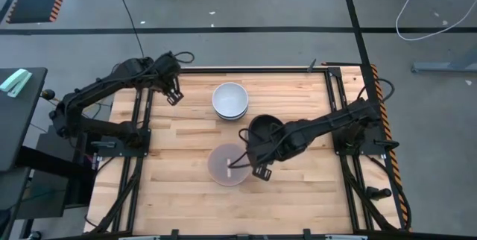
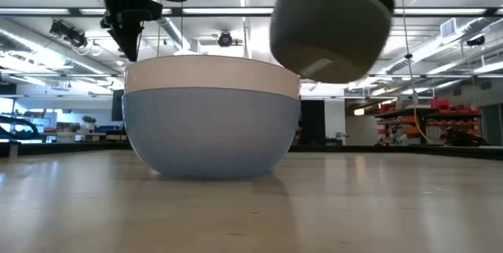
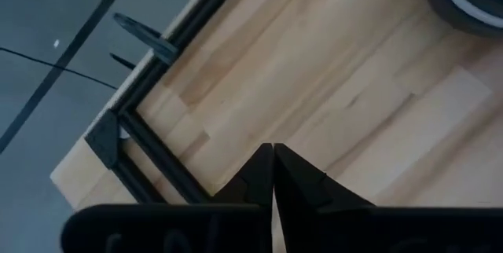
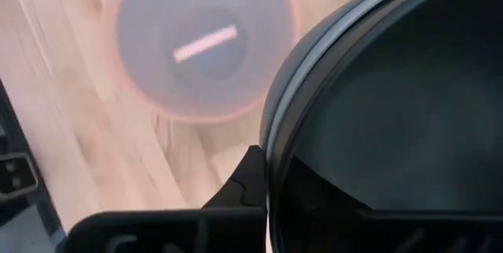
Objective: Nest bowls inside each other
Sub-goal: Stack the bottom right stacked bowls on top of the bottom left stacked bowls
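My right gripper point(image 1: 255, 156) is shut on a nested stack of dark bowls point(image 1: 264, 130), black inside and grey outside; in the low view the stack point(image 2: 330, 21) hangs tilted in the air. Beside it on the table stands the translucent salmon-pink bowl point(image 1: 229, 164), nested in a blue bowl point(image 2: 212, 131) that rests on its base. Farther back, a stack of white bowls point(image 1: 229, 100) sits on the table. My left gripper point(image 3: 273, 163) is shut and hovers over the table's far left corner, touching nothing. My right gripper holds the dark bowl stack by its rim point(image 4: 277, 139). One finger point(image 4: 244, 186) lies outside the wall. The other is inside the bowls. The stack is lifted clear of the table and tilted, above and just right of the salmon-pink bowl.
A black metal frame point(image 3: 134, 127) runs along the table's edges. Bare wood lies on the left half point(image 1: 179, 158) and along the near edge. The white stack stands just beyond the held bowls.
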Robot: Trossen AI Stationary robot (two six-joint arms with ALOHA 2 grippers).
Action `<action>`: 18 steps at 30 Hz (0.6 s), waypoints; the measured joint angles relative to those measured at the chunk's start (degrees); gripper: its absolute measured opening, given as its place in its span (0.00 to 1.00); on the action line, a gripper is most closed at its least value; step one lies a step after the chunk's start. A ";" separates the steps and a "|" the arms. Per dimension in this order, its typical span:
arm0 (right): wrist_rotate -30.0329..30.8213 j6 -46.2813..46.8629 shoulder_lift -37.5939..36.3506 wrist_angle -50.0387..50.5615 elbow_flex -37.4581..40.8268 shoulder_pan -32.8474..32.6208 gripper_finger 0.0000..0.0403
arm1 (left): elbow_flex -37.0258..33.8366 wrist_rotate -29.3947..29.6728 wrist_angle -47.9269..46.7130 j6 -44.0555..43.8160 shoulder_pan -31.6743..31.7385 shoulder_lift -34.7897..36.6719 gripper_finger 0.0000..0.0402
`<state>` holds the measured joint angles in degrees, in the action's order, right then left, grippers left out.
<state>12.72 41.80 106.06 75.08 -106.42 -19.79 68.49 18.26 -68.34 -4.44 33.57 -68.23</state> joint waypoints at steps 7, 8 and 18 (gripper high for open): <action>0.82 -5.03 2.59 -0.87 -5.28 3.08 0.02 | 0.00 -1.69 3.82 1.36 4.51 0.00 0.02; 0.72 -6.17 3.70 -1.22 -6.66 3.33 0.02 | 0.00 -1.94 4.28 1.66 4.96 -0.01 0.02; -3.01 -14.75 14.20 2.61 -22.83 3.24 0.02 | 0.00 -3.08 4.53 2.76 7.18 -0.02 0.05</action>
<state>9.71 27.05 120.26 77.70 -129.24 -16.55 68.49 15.18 -63.81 -1.67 40.75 -68.25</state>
